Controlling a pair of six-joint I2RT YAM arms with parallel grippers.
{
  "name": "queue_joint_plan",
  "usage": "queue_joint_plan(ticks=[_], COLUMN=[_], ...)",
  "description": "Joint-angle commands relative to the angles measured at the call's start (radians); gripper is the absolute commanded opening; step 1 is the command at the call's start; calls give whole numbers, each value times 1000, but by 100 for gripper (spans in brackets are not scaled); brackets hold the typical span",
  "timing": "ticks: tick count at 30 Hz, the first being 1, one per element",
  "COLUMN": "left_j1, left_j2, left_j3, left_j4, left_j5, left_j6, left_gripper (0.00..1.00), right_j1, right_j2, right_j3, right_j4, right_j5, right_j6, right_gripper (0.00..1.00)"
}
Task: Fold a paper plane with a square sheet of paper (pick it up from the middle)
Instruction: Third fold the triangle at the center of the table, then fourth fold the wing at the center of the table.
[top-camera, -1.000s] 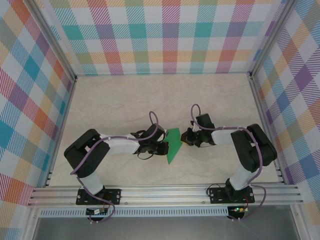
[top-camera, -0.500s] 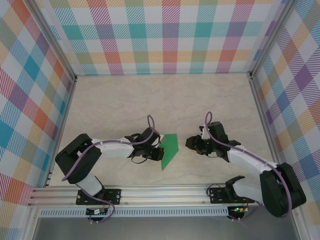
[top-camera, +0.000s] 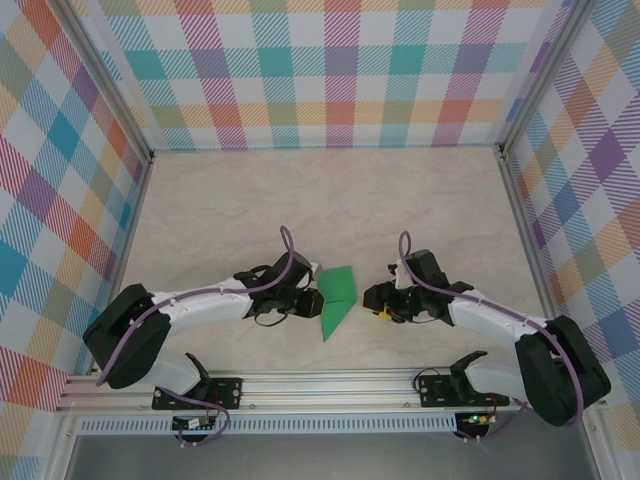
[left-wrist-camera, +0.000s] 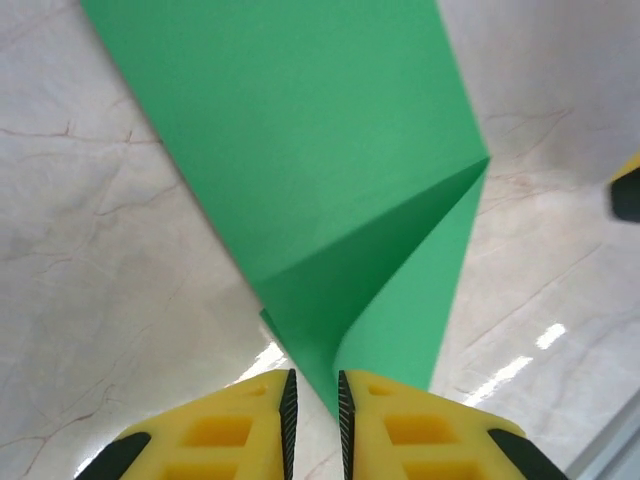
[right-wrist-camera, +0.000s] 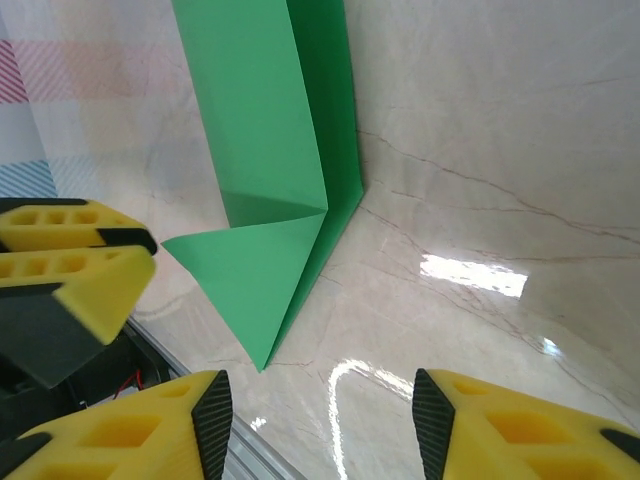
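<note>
Since a second ago both arms have lifted their fingers a little and stretched out flat toward the paper (top-camera: 337, 295), and the paper has slid a little toward the arms' bases. The right fingers (top-camera: 372, 298) touched the paper's right edge then. Now they sit just right of the paper, apart from it. The left fingers (top-camera: 310, 298) are at the paper's left edge.

The paper is green and folded. It lies on the pale marbled counter (top-camera: 250, 200), between the two sets of fingers. In the right wrist view the paper (right-wrist-camera: 265, 120) shows a long strip folded over lengthwise and a triangular flap that ends in a point. In the left wrist view the paper (left-wrist-camera: 300, 150) shows a darker triangular fold close to the fingers.

The left fingers stand narrowly apart, with a thin slit between them, and the paper's corner reaches into that slit. I cannot tell whether it touches them. The right fingers are wide apart and hold nothing.
</note>
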Motion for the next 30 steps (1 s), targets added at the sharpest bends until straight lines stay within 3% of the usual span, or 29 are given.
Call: queue_joint_plan(ticks=[1, 17, 30], left_j1=[0, -19, -26], left_j2=[-52, -131, -160], left_j3=[-20, -88, -88], left_j4=[29, 73, 48], left_j5=[-7, -22, -51], left_j6=[-46, -116, -125], left_gripper=[19, 23, 25], right_j1=[26, 92, 103], right_j2=[62, 335, 436], right_j3=[58, 161, 212], right_j4=[80, 206, 179], right_j5=[-54, -106, -87], right_j6=[-19, -65, -215], right_gripper=[54, 52, 38])
